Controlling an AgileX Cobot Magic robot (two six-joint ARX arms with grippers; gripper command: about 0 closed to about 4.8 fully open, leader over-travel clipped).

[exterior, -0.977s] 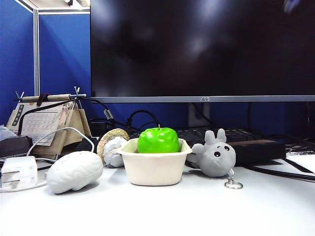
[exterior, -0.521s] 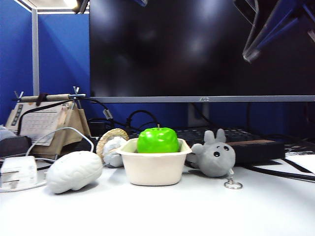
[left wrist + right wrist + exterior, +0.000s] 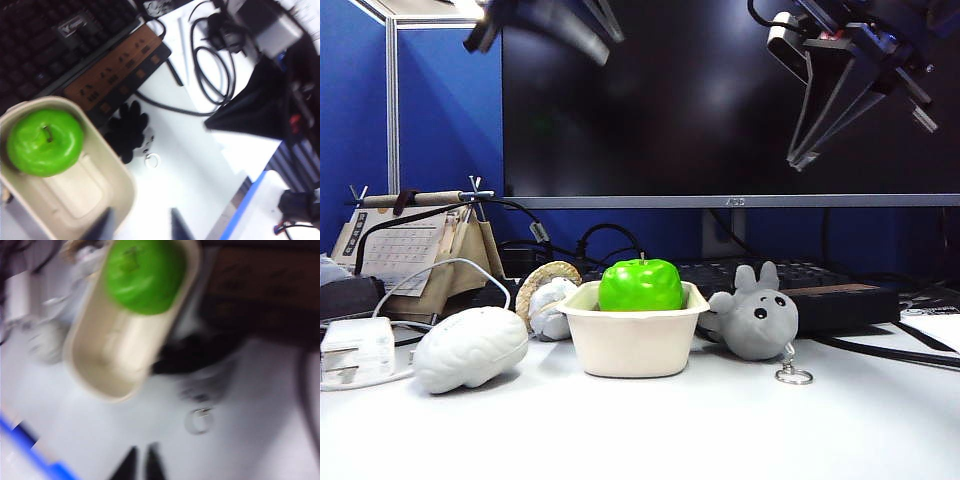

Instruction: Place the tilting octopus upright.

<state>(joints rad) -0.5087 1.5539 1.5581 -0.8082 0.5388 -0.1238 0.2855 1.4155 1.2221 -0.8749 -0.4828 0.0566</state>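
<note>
the octopus (image 3: pixel 757 318) is lying tilted at centre right of the exterior frame, leaning against the right wall of the cream tub (image 3: pixel 633 343), with its keyring (image 3: pixel 794 376) resting on the white table (image 3: pixel 720 430) just in front of it. the tub is holding a green apple (image 3: pixel 641 285). the right gripper (image 3: pixel 798 160) is hanging in the upper right of that frame, well above the octopus, its fingers drawn almost together and carrying nothing. the left gripper (image 3: pixel 542 25) is showing blurred in the upper left, well apart from the toy, its fingers partly open and empty. in judgement, the approach step is in hand and no contact is being made yet. the next move is calling for the right gripper to be opening, descending onto the round head, closing on it and rotating the toy onto its base clear of the tub wall.
</note>
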